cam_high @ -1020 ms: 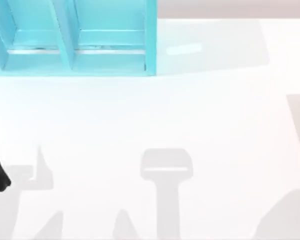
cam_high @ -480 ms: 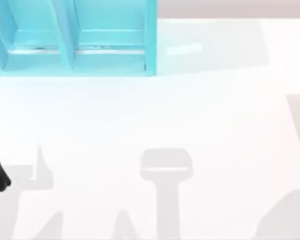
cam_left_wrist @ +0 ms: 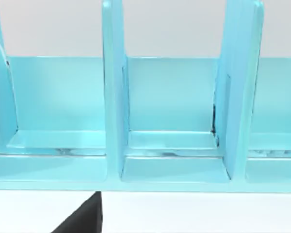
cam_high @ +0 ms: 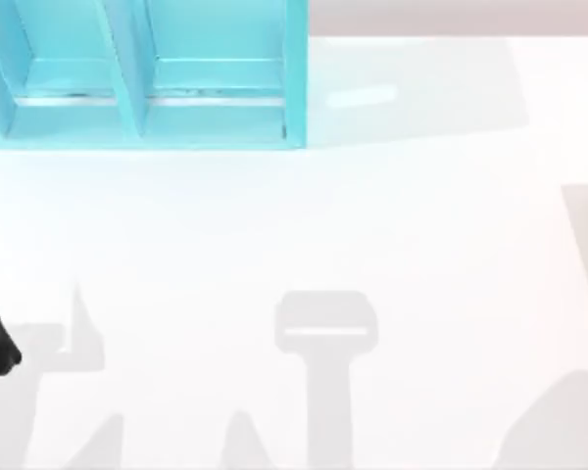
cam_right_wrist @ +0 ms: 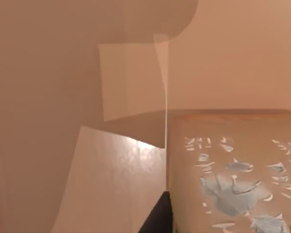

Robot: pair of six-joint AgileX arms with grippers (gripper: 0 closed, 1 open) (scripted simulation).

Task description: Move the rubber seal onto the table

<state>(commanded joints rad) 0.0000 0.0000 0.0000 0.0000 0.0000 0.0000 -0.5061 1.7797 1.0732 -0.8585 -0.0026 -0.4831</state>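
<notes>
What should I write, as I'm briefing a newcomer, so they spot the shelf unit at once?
Start from the large white table; in the top view's upper left, the shelf unit stands on it. It is turquoise-blue and split by upright dividers into open compartments, unlike the plain white around it.

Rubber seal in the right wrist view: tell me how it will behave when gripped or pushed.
The rubber seal shows a broad flat face with a softly rounded edge, so it should probably slide or sit rather than roll. Its dull tan surface suggests decent grip, not slipperiness. The pale flaked patches hint at surface wear; stiffness cannot be judged here.
</notes>
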